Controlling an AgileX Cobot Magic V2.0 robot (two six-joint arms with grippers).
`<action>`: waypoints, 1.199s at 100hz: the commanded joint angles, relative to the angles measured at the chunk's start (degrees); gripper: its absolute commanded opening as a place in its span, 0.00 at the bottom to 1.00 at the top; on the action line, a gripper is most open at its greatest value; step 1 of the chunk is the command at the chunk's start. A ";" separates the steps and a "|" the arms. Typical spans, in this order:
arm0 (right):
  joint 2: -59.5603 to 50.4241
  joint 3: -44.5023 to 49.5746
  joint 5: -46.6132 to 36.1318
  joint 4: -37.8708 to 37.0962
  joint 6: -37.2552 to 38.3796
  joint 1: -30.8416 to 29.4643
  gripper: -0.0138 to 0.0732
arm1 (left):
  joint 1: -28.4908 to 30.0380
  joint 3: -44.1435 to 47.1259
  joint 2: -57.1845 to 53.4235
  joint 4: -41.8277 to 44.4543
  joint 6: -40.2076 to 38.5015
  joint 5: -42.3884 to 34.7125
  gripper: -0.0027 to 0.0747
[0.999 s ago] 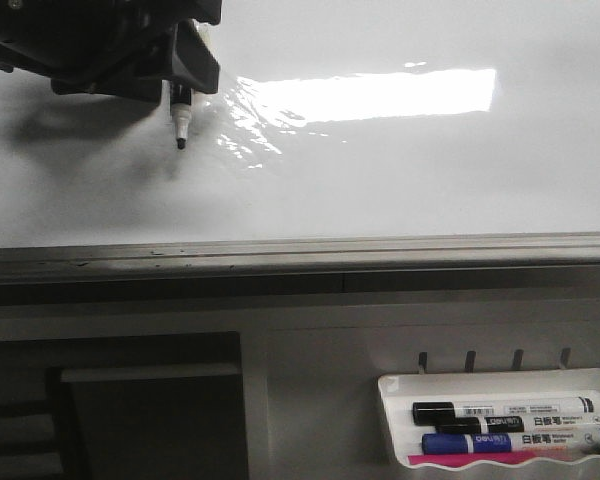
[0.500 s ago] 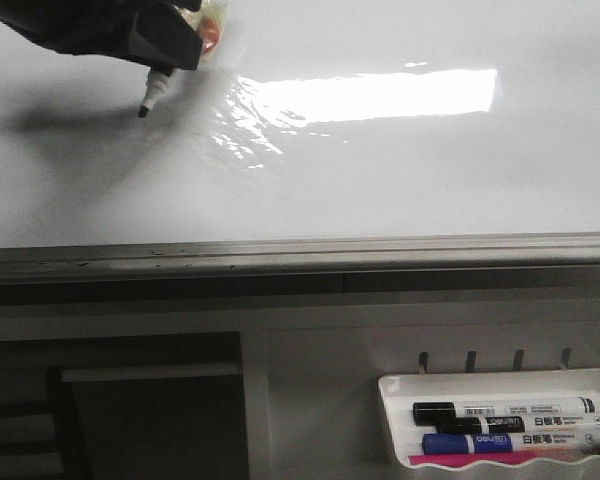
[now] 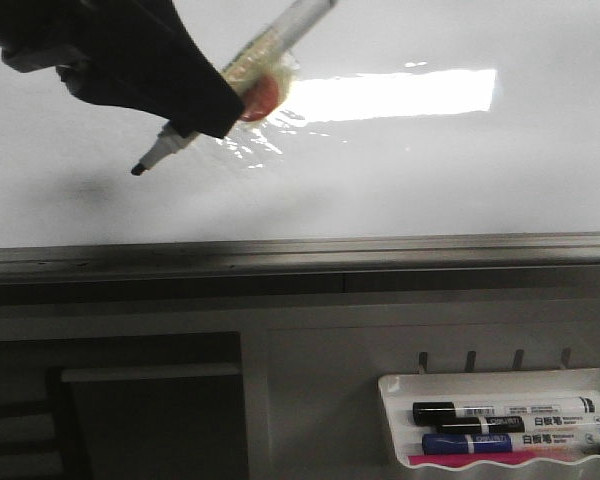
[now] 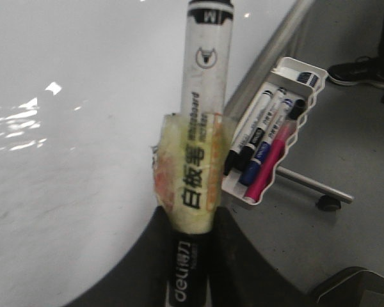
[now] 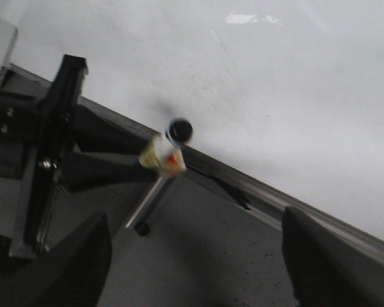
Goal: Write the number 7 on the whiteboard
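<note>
My left gripper (image 3: 195, 112) is shut on a white board marker (image 3: 280, 45) with yellowish tape wrapped round its middle. The marker is tilted, with its black tip (image 3: 138, 170) pointing down-left over the left part of the whiteboard (image 3: 400, 180). Its shadow lies apart from the tip, so the tip seems to be off the surface. No number 7 mark shows on the board. In the left wrist view the marker (image 4: 205, 96) sits between the jaws of the left gripper (image 4: 191, 220). My right gripper (image 5: 195, 256) is open and empty, out of the front view.
A bright rectangular reflection (image 3: 380, 95) lies on the board. The grey metal lower edge (image 3: 300, 255) runs across the view. A white marker tray (image 3: 500, 455) with several markers hangs at the lower right, and it also shows in the left wrist view (image 4: 275, 134).
My left gripper has come down and to the right with the marker. The marker has tilted from near upright to slanted, its tip now lower on the board's left side.
</note>
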 commanded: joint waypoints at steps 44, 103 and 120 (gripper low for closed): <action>15.47 -10.32 10.63 7.02 -4.40 4.12 0.72 | -7.28 -1.92 -1.90 -0.72 1.77 -7.99 0.01; 19.57 -13.56 16.21 6.09 -7.24 5.84 0.09 | -7.28 -1.92 -1.90 0.23 1.77 -13.16 0.07; 19.24 -13.56 14.48 5.96 -7.61 5.84 0.09 | -6.23 -1.92 -2.44 -1.77 1.67 -13.37 0.49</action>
